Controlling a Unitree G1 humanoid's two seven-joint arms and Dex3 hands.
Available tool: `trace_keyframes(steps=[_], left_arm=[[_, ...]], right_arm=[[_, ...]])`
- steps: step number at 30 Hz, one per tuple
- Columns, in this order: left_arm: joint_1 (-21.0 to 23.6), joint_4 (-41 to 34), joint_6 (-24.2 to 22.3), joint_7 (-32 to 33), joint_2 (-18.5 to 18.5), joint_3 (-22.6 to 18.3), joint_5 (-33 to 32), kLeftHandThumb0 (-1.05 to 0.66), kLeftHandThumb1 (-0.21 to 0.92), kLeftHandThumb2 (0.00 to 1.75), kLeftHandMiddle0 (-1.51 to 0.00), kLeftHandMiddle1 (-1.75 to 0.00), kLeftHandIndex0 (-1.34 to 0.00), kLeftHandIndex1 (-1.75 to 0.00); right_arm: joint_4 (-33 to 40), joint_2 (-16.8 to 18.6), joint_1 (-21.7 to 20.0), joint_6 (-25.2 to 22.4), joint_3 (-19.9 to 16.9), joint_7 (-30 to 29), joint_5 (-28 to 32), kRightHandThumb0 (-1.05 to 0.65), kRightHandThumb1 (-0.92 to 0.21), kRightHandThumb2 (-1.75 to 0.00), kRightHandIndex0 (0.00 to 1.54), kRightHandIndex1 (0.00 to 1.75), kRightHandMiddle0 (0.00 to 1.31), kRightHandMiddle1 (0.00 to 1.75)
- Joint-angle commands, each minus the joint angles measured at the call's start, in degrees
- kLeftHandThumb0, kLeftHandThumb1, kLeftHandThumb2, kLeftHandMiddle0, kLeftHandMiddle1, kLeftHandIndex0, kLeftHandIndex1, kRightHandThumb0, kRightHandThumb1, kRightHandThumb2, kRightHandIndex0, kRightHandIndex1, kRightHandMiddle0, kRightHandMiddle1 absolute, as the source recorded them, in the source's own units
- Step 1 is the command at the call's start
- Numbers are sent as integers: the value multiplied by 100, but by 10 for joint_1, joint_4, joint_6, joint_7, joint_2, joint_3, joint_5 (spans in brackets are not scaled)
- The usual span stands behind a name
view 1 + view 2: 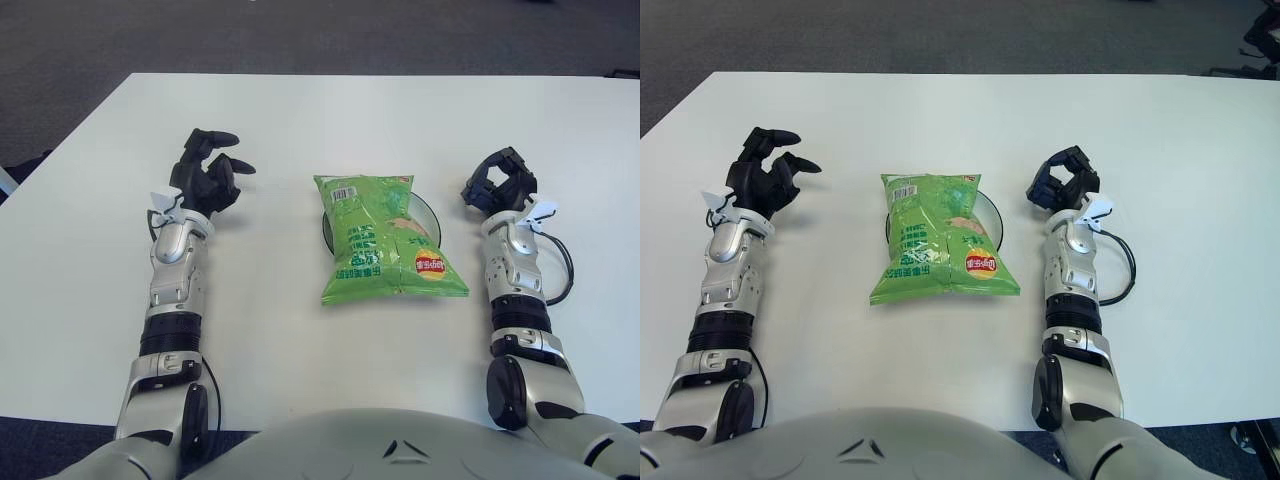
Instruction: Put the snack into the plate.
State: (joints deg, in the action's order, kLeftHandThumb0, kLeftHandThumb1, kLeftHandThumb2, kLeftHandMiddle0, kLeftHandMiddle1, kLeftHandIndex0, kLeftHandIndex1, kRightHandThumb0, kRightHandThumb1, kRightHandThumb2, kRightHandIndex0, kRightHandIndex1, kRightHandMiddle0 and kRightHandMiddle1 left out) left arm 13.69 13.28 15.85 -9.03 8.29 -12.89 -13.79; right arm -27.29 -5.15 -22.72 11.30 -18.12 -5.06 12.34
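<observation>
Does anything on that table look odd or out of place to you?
Only one thing: the green snack bag lies on top of the plate but is far bigger than it, hiding most of it and spilling over its near rim onto the white table. Nothing looks torn or spilled. Neither hand, left or right, holds anything.
</observation>
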Motion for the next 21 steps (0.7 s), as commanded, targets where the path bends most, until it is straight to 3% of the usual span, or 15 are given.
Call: trace_keyframes(steps=[1,12,21], left_arm=[[-72,-2,23,23,-53,14,13,-52,19,147,-121,-175,-71,-175],[-108,-9,51,24,-55,32,29,-61,3,167,-133,-175,-86,-175],[-117,2,59,56,-60,37,62,-63,0,170,-132,-175,-88,-175]], right_arm=[[-17,21,40,-10,2,-2,3,-51,-25,-140,131,175,67,175],[-16,27,42,2,-3,17,19,-52,-22,-144,132,175,70,175],[-13,30,43,5,-4,22,25,-54,-19,-148,133,175,73,175]])
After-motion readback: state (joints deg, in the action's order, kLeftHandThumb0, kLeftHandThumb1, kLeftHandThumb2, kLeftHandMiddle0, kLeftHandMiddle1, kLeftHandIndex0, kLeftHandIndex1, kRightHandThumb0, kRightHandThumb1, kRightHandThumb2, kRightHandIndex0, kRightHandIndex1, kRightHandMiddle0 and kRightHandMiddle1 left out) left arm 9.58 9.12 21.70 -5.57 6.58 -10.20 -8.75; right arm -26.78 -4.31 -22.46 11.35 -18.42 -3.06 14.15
